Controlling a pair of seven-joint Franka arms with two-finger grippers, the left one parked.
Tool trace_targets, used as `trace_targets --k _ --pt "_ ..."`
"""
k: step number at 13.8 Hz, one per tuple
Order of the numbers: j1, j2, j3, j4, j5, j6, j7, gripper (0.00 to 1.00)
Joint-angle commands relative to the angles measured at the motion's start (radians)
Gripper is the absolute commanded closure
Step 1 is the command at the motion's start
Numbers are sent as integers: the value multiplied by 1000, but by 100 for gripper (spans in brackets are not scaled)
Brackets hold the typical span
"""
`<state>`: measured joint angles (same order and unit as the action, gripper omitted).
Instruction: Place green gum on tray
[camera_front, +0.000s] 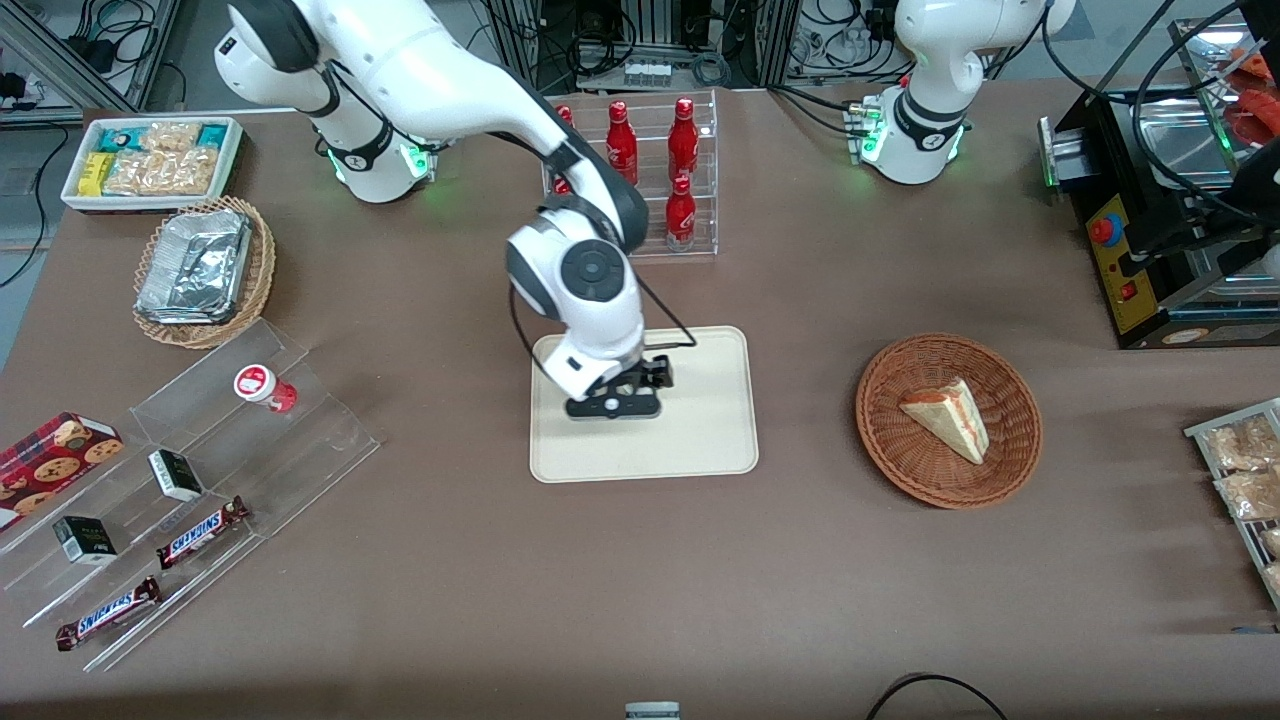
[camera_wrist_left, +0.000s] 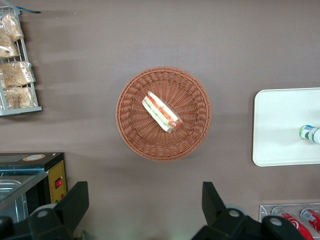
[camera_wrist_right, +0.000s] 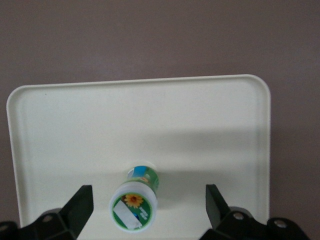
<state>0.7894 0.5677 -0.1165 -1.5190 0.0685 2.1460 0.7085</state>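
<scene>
Brown cloth is covering the whole table (camera_front: 800, 560), and the green gum (camera_wrist_right: 134, 200) is standing on the cream tray (camera_wrist_right: 210, 130), below the gripper's (camera_wrist_right: 147, 210) spread fingers (camera_wrist_right: 80, 207), which are gripping nothing. Around the tray, a wicker basket (camera_front: 1010, 440) with a sandwich wedge (camera_front: 948, 418) is sitting toward the parked arm's end, a clear rack of red bottles (camera_front: 682, 140) is standing farther from the front camera, and a red-lidded bottle (camera_front: 262, 386) is resting on an acrylic stand (camera_front: 300, 450) toward the working arm's end.

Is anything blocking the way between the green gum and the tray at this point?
Nothing visible does. The green gum already stands on the tray, below the fingers of the open gripper, which hangs well above the tray. No other item is on the tray.
</scene>
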Motion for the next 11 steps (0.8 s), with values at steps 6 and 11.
trace_targets --k 6,11 --pt "-226 -472 6 -231 16 -319 -276 0" --pt "-419 -578 8 -231 13 -465 -429 0"
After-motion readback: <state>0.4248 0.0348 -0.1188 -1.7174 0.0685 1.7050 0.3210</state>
